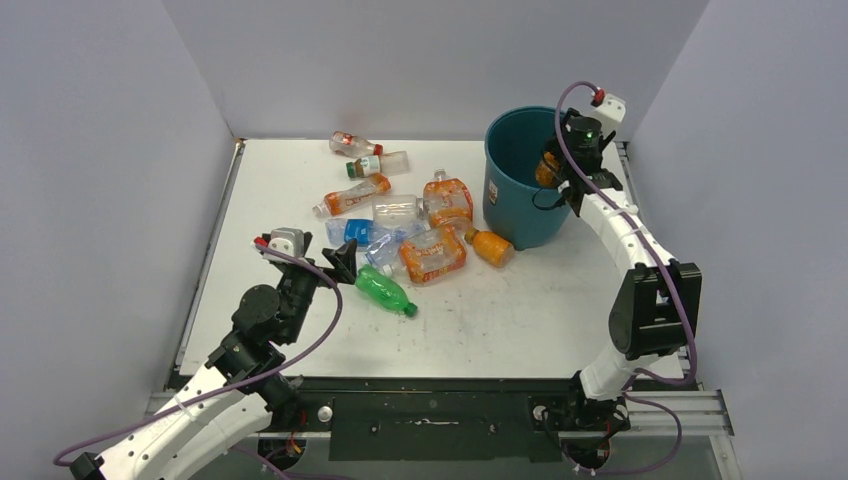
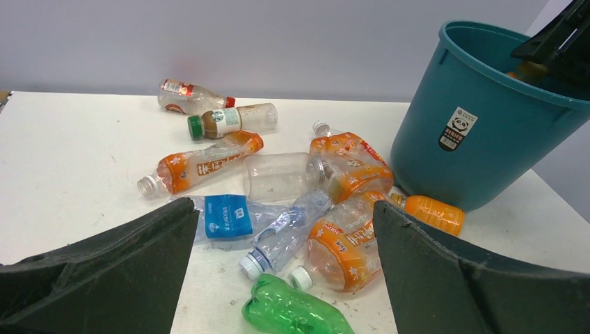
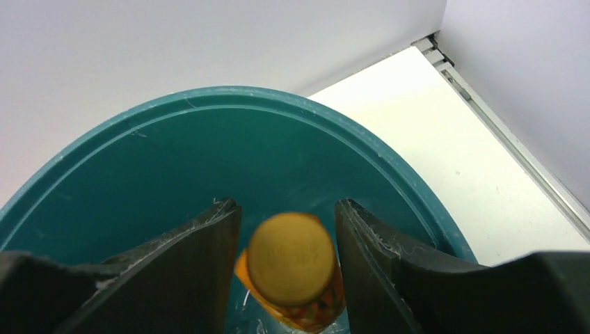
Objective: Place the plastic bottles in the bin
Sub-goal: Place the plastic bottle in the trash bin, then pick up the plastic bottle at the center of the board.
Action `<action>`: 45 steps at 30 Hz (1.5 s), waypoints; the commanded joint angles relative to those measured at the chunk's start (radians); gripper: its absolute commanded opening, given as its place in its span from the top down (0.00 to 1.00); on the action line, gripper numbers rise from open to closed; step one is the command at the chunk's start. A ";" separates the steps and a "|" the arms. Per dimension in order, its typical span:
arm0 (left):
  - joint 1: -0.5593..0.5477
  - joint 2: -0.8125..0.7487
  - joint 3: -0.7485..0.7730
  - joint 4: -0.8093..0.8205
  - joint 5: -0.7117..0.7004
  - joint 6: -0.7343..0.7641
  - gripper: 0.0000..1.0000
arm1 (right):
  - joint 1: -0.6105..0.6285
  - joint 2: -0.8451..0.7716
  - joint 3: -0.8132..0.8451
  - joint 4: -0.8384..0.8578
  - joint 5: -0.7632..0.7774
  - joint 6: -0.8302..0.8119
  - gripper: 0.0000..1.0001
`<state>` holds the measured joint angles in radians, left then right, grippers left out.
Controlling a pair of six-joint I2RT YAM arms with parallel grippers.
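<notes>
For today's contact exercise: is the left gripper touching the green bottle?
Apart. The left wrist view shows bare table between the green bottle and each finger of the open left gripper.

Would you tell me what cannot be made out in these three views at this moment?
Bin floor, right wrist view: hidden by the orange bottle and the right gripper.
Grip on that bottle, right wrist view: the bottle is blurred, so contact with the gripper is unclear.
Green bottle, left wrist view: part of it is cut off by the bottom edge.
Bottle labels, top view: too small to read.
</notes>
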<state>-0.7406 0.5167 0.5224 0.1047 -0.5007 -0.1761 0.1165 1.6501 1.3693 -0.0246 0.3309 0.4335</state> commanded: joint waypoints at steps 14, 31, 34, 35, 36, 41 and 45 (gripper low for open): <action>0.007 0.016 0.034 0.026 0.018 0.006 0.04 | 0.043 -0.131 0.096 -0.027 -0.086 0.045 0.24; 0.004 -0.018 0.052 -0.008 0.106 -0.097 0.04 | 0.592 -0.556 -0.213 -0.083 -0.365 -0.073 0.18; 0.000 0.073 0.154 -0.148 0.115 -0.175 0.04 | 0.597 -0.626 -0.365 -0.040 -0.376 -0.030 0.18; 0.002 0.106 0.189 -0.204 0.116 -0.212 0.04 | 0.600 -0.648 -0.420 -0.023 -0.378 -0.012 0.18; 0.007 0.138 0.222 -0.256 0.138 -0.244 0.04 | 0.602 -0.676 -0.488 -0.010 -0.378 0.006 0.18; 0.035 0.184 0.137 -0.247 0.286 -0.502 0.04 | 0.609 -0.756 -0.689 0.060 -0.387 0.095 0.18; 0.100 0.201 -0.037 -0.229 0.320 -0.745 0.04 | 0.614 -0.805 -0.771 0.073 -0.381 0.130 0.18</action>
<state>-0.6991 0.7010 0.6170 -0.0914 -0.2600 -0.6300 0.7185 0.9100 0.6281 -0.0605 -0.0418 0.5007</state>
